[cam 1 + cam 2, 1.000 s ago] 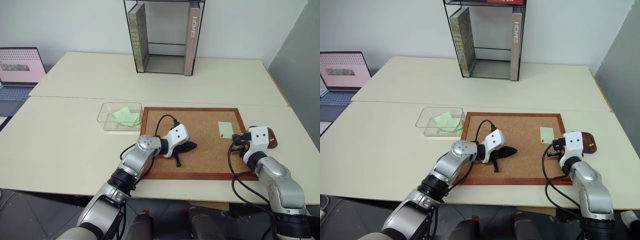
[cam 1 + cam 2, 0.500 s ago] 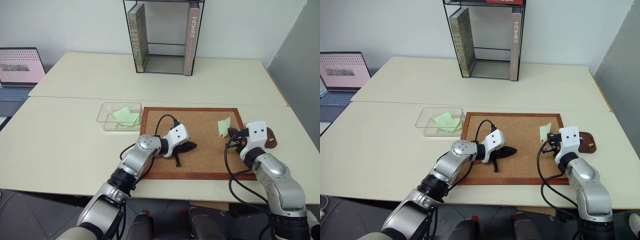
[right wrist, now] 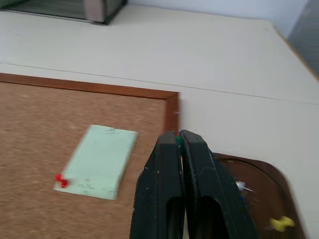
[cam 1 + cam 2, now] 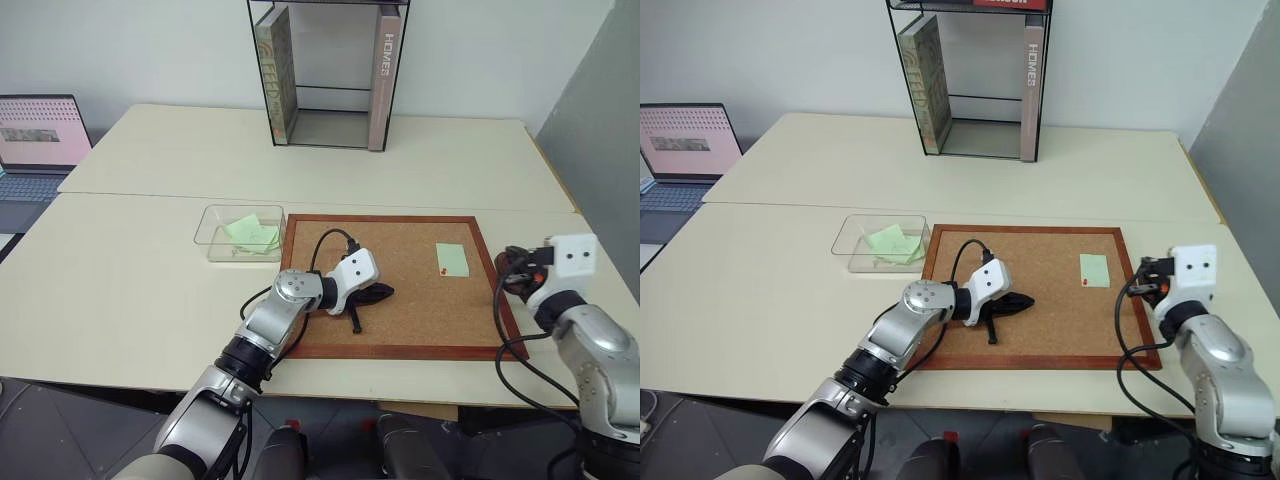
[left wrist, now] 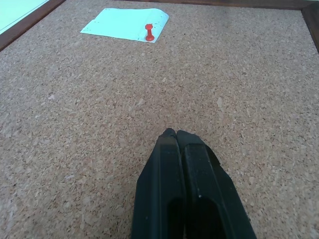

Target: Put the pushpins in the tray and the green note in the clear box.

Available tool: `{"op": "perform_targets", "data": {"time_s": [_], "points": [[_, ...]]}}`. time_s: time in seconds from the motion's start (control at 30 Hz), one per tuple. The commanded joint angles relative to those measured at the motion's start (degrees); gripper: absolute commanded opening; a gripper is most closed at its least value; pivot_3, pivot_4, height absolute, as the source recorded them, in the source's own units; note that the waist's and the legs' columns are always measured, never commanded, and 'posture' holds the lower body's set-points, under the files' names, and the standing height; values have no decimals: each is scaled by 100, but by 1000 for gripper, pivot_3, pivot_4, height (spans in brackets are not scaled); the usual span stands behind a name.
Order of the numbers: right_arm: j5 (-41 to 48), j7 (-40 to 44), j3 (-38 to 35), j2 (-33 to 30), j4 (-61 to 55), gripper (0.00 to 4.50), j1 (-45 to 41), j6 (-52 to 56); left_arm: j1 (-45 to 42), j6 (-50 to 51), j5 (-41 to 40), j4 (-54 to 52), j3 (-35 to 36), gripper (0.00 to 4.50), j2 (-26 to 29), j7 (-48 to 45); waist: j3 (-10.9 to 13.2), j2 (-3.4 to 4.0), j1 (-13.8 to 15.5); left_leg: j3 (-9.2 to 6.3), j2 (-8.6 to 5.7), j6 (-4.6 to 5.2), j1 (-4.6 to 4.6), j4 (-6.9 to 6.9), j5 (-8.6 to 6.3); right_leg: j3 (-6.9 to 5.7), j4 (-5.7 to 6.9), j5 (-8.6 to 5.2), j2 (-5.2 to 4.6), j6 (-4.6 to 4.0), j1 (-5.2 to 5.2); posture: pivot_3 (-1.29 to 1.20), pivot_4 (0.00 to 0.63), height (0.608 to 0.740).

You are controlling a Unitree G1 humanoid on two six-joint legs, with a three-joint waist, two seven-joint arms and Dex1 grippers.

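The pale green note lies flat on the corkboard, with a red pushpin stuck in one corner. My right gripper is shut on a green pushpin and hovers past the board's right edge, by the rim of the dark brown tray. A yellow pushpin lies in the tray. My left gripper rests shut and empty on the middle of the corkboard. The clear box stands off the board's back left corner.
Lime-green crumpled papers lie in the clear box. A black-framed book stand with books stands at the back of the table. A laptop sits far left. A grey wall panel runs along the right.
My right gripper pulled away from the note, moving right and up toward the tray. The note's corner, lifted half a second ago, lies flat again. The left arm has kept still.
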Motion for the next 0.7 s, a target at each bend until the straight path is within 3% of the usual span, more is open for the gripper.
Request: {"op": "perform_targets", "data": {"time_s": [0.03, 0.43, 0.7], "points": [[-193, 65, -172, -321, 264, 51, 84, -183, 85, 108, 198, 128, -165, 0, 37, -16, 0, 0, -1, 0, 0, 0, 0, 0, 0, 0, 1, 0, 0, 0, 0, 0, 150, 740], [-482, 218, 171, -598, 1422, 51, -266, -402, 69, 85, 215, 131, -173, 0, 61, -49, 0, 0, -5, 3, -1, 0, 1, 0, 0, 2, 0, -3, 0, -5, 0, 0, 150, 740], [-540, 283, 260, -650, 1721, 1495, -485, -416, 67, 73, 227, 130, -159, 0, 88, -38, 0, 1, -4, 2, -1, 0, 0, 0, 0, 2, 1, 5, 0, 9, 0, 0, 150, 740]]}}
